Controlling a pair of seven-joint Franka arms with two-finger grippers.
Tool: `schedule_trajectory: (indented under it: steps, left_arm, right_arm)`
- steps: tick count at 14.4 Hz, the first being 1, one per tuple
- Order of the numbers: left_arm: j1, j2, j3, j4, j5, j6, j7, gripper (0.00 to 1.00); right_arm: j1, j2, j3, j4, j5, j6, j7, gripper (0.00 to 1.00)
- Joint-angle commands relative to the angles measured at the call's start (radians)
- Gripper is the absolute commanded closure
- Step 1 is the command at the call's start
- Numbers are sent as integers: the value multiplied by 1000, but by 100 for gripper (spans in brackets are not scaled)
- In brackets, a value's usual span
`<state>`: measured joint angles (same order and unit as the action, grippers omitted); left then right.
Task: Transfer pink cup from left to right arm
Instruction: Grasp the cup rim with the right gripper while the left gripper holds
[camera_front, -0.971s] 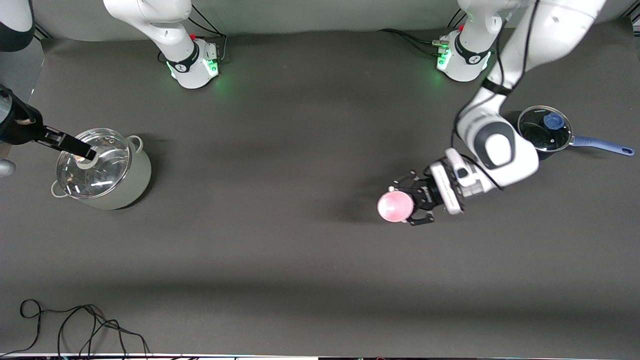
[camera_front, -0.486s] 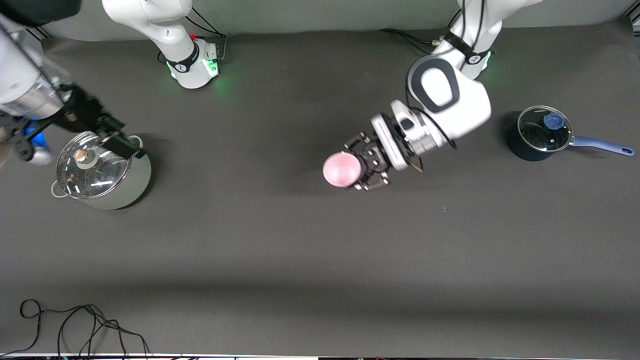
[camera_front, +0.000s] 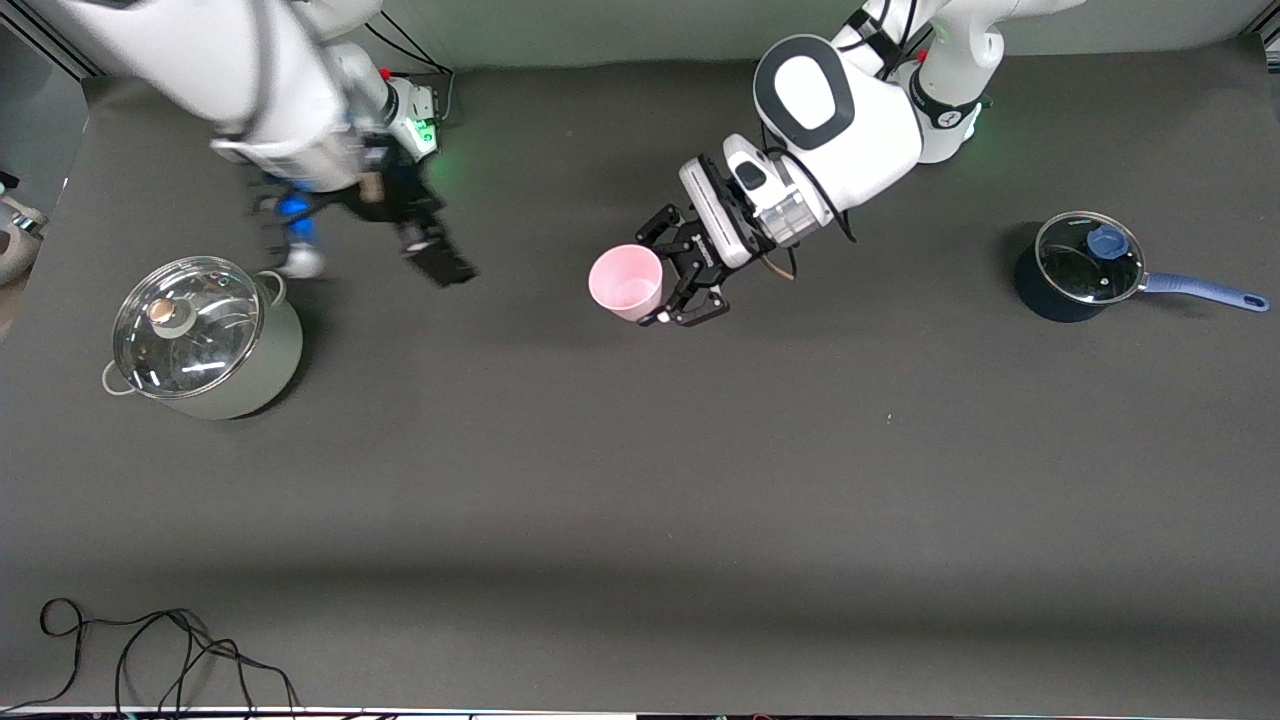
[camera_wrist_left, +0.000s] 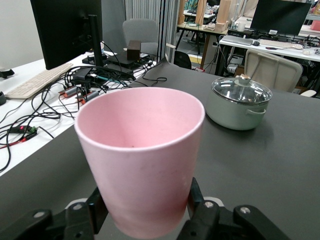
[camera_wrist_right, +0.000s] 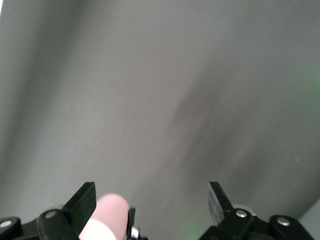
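Note:
The pink cup (camera_front: 626, 281) hangs over the middle of the dark mat, about upright, its open mouth up. My left gripper (camera_front: 668, 272) is shut on its lower wall. In the left wrist view the pink cup (camera_wrist_left: 142, 150) fills the middle, with a black fingertip (camera_wrist_left: 196, 196) pressed on each side of its base. My right gripper (camera_front: 432, 255) is blurred over bare mat, between the big pot and the cup. It is open and empty, its fingers (camera_wrist_right: 86, 201) wide apart. The right wrist view catches the pink cup (camera_wrist_right: 104, 216) low down, apart from those fingers.
A pale green pot with a glass lid (camera_front: 205, 340) stands toward the right arm's end. A blue saucepan with a lid (camera_front: 1085, 265) stands toward the left arm's end. A black cable (camera_front: 150, 650) lies near the mat's front edge.
My left arm carried the cup from nearer the blue saucepan to the middle of the mat. My right arm swung from over the green pot toward the cup.

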<state>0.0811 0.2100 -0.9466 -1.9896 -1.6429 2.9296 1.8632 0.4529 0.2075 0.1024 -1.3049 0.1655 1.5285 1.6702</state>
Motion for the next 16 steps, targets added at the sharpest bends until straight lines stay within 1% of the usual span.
schedule_trajectory:
  steps: [1, 3, 6, 7, 10, 14, 15, 16]
  left_arm:
    - [3, -15, -6, 15, -17, 17, -28, 63]
    - [2, -15, -14, 21, -17, 42, -32, 63]
    - [2, -15, -14, 25, -17, 43, -39, 63]
    - [2, -15, -15, 25, -18, 43, -39, 63]
    - [-1, -15, -17, 25, -17, 63, -39, 63]
    - [-3, -15, -15, 25, -17, 65, -39, 63]
    - [-3, -15, -15, 25, -17, 65, -39, 63]
    - [-3, -12, -15, 25, -17, 66, -39, 63]
  right_arm:
    - [47, 69, -13, 82, 76, -19, 49, 1]
    - [68, 93, -6, 99, 97, -13, 60, 1]
    - [114, 125, -3, 134, 127, -8, 69, 1]
    - [136, 142, -3, 148, 127, 19, 104, 1]
    - [141, 181, -3, 164, 127, 85, 154, 1]
    - [144, 199, -3, 164, 121, 108, 155, 1]
    - [144, 202, -6, 162, 120, 114, 155, 4]
    - [144, 208, -6, 162, 120, 119, 155, 11]
